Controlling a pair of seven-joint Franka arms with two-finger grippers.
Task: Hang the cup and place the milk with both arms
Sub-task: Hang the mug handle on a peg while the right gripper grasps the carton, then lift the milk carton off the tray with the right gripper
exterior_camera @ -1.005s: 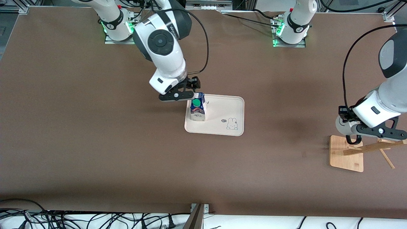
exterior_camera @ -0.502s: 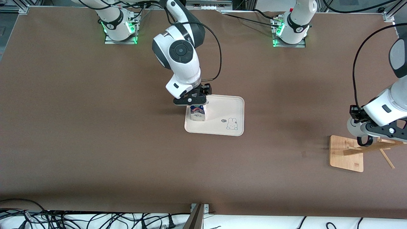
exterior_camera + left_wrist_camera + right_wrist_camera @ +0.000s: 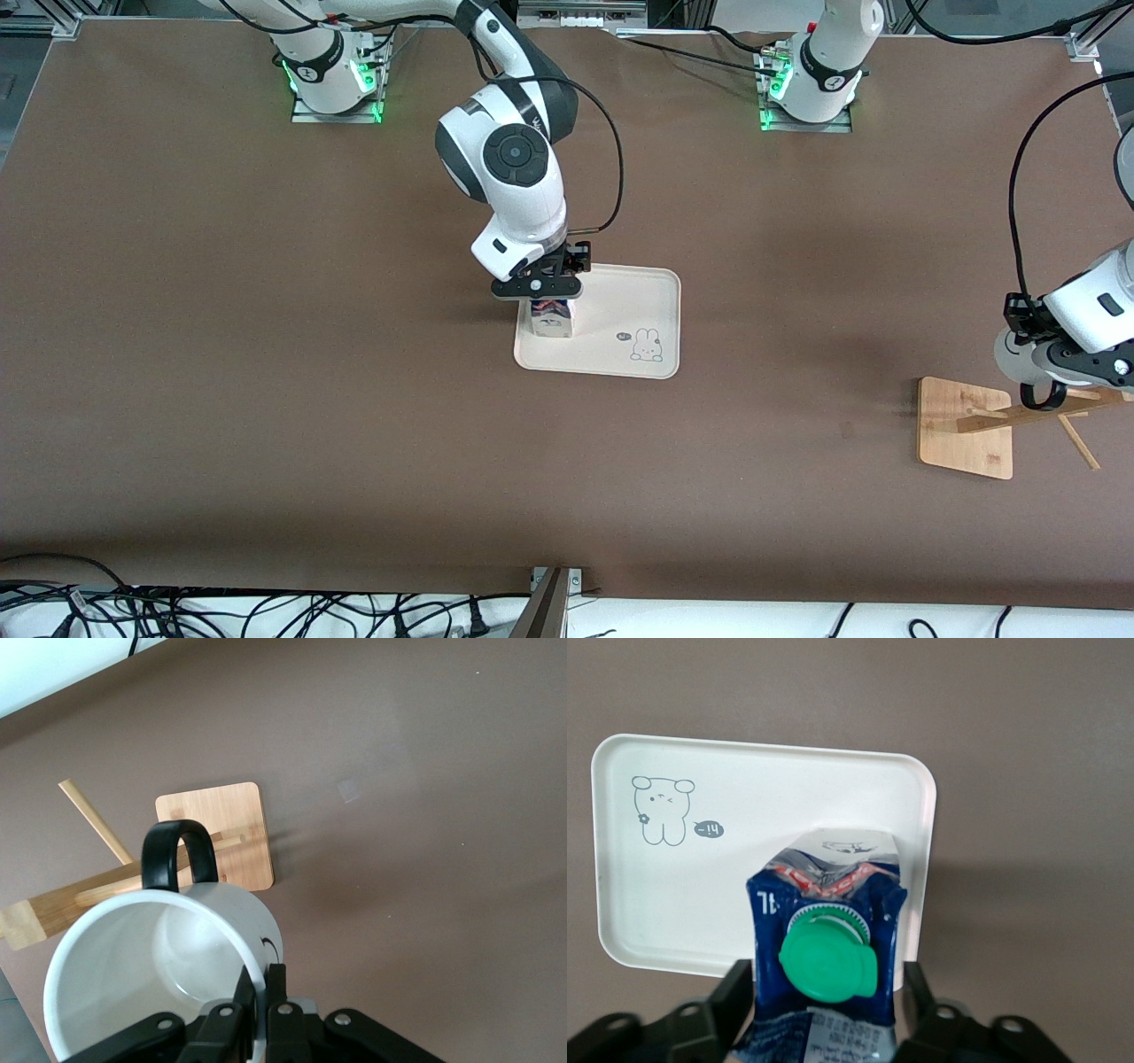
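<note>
The milk (image 3: 551, 321) stands upright on the white tray (image 3: 620, 306). In the right wrist view its blue top and green cap (image 3: 828, 961) fill the space between my fingers. My right gripper (image 3: 538, 288) is open, low over the carton, with one finger on each side of its top and small gaps showing. My left gripper (image 3: 1054, 365) is shut on the rim of the white cup (image 3: 1014, 353) and holds it over the wooden rack (image 3: 966, 425). In the left wrist view the cup's black handle (image 3: 177, 855) sits just over a rack peg (image 3: 168, 881).
The tray has a bunny drawing (image 3: 647, 346) on its bare part. The rack's slanted post and pegs (image 3: 1032, 414) lean toward the left arm's end of the table, near the table's edge. Cables lie along the front edge.
My right gripper has moved from beside the milk to over it and come down around its top. My left gripper has carried the cup along the rack's post toward the left arm's end.
</note>
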